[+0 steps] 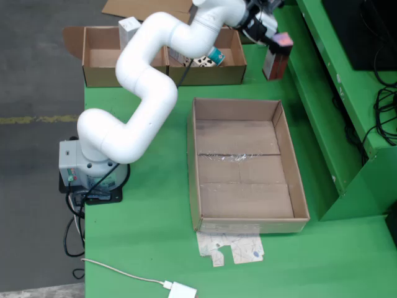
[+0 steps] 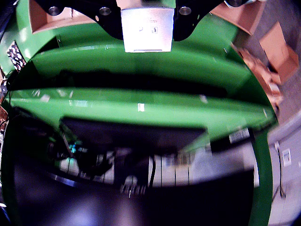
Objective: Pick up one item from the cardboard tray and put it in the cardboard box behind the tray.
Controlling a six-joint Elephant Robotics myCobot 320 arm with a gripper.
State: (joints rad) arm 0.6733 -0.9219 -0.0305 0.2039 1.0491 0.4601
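The large cardboard tray (image 1: 248,164) lies in the middle of the green table and shows only its bare floor. My gripper (image 1: 275,36) is at the top right of the overhead view, past the right end of the cardboard box (image 1: 232,73) behind the tray. It is shut on a small dark red carton with a pink top (image 1: 277,59), held upright above the table beside the green step. In the wrist view the carton's pale face (image 2: 146,30) sits between the black fingers (image 2: 188,19) at the top edge.
Two open cardboard boxes stand side by side at the back: the left one (image 1: 99,74) holds a white carton (image 1: 129,28), the right one several small packs (image 1: 208,59). A raised green shelf (image 1: 329,93) runs along the right. A paper scrap (image 1: 232,248) and a white cable (image 1: 180,288) lie in front.
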